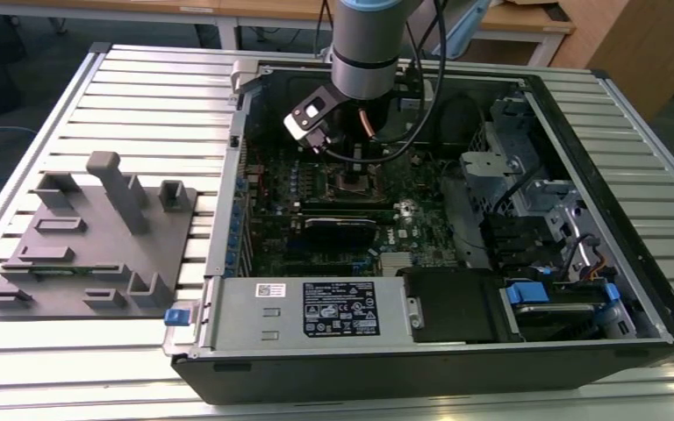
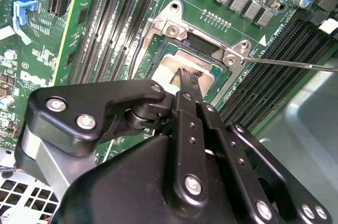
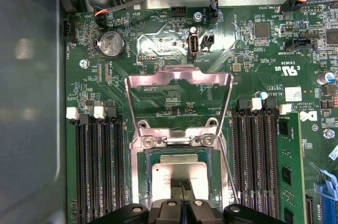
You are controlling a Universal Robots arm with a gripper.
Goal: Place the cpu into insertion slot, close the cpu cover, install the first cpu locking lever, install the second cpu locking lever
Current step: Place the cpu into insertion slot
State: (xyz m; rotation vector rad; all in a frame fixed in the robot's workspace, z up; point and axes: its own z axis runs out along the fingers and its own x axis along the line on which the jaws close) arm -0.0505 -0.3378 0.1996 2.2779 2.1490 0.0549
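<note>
The cpu (image 3: 178, 171) lies flat in the insertion slot (image 3: 141, 182), directly under the fingers (image 2: 186, 84). The fingers are drawn narrow with their tips together, resting on the middle of the chip's pale top without gripping its edges. The cpu cover (image 3: 178, 79) stands swung open beyond the slot. In the exterior view, the arm (image 1: 364, 53) reaches straight down into the open computer case (image 1: 618, 289), which lies on the slatted surface (image 1: 138, 88).
</note>
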